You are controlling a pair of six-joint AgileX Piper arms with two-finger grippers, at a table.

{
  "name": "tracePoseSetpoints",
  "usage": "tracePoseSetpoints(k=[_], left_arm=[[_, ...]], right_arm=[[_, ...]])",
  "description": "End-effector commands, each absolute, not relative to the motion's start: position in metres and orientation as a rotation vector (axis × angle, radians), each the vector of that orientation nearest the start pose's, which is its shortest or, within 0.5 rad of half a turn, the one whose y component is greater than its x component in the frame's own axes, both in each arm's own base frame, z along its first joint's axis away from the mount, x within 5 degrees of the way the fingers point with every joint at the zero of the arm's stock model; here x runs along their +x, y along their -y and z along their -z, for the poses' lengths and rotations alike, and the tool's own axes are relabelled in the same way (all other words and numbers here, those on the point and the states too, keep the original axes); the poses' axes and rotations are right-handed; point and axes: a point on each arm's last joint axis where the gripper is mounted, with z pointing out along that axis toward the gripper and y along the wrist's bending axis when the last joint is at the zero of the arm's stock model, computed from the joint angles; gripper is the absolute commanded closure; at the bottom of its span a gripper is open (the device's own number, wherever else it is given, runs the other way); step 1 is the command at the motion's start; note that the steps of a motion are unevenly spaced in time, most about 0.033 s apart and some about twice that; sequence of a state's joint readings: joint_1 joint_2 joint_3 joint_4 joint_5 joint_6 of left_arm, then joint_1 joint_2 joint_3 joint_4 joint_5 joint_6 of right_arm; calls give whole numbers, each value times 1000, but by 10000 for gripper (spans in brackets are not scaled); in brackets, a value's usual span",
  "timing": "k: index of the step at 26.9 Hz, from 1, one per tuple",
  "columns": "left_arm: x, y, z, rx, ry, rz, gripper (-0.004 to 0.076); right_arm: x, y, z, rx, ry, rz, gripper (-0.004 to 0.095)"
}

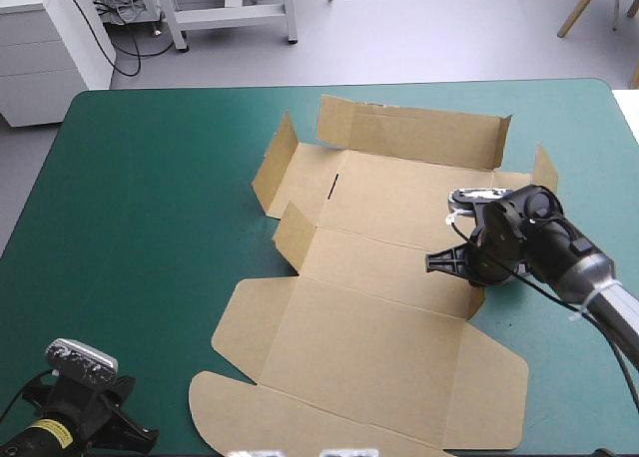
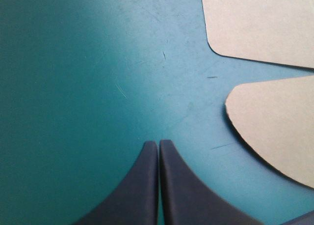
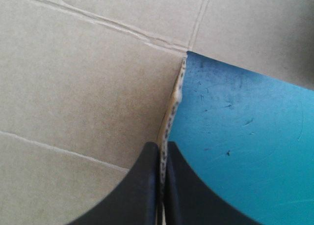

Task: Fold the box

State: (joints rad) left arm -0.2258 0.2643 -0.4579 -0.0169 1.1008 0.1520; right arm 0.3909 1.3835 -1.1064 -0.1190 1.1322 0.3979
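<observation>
Desk (image 1: pixel 150 228), teal-green covered: one. Brown box (image 1: pixel 369 347), a single cut sheet of board: one. Hands: two, the left hand (image 2: pixel 158 142) and the right hand (image 3: pixel 161 144). Black fingers (image 2: pixel 140 190): two on each hand, four in all. Rounded flaps (image 2: pixel 274 126) ahead of the left hand: two. Raised flaps (image 1: pixel 409 133): five by count, with one in the right hand's grip, one long and one small beyond the right hand and two more off to its left side. Board edges between the right hand's fingers: one.
</observation>
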Motion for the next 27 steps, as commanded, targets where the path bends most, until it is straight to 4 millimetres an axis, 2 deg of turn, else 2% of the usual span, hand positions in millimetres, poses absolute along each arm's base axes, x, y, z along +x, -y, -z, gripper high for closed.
tracePoseSetpoints(k=[1,5,11,15,19,20,24,25,27], left_arm=[[37,11,-268,425,-2283,77,734],[37,11,-268,425,-2283,77,734],[37,11,-268,425,-2283,77,734],[37,11,-268,425,-2283,77,734],[37,11,-268,425,-2283,77,734],[37,11,-268,425,-2283,77,734],[37,11,-268,425,-2283,77,734],[37,11,-268,425,-2283,77,734],[37,11,-268,425,-2283,78,734]], right_arm=[[258,-93,-296,-48,-2809,25,927],[273,-99,-291,-98,-2837,54,927],[300,-105,-311,-269,-2747,124,927],[317,-112,-321,-601,-2653,189,927],[339,-122,-324,-780,-2514,207,927],[351,-128,-322,-849,-2443,207,927],[370,-141,-317,-1076,-2310,204,927],[377,-149,-313,-1184,-2239,177,928],[389,-162,-309,-1239,-2150,94,927]])
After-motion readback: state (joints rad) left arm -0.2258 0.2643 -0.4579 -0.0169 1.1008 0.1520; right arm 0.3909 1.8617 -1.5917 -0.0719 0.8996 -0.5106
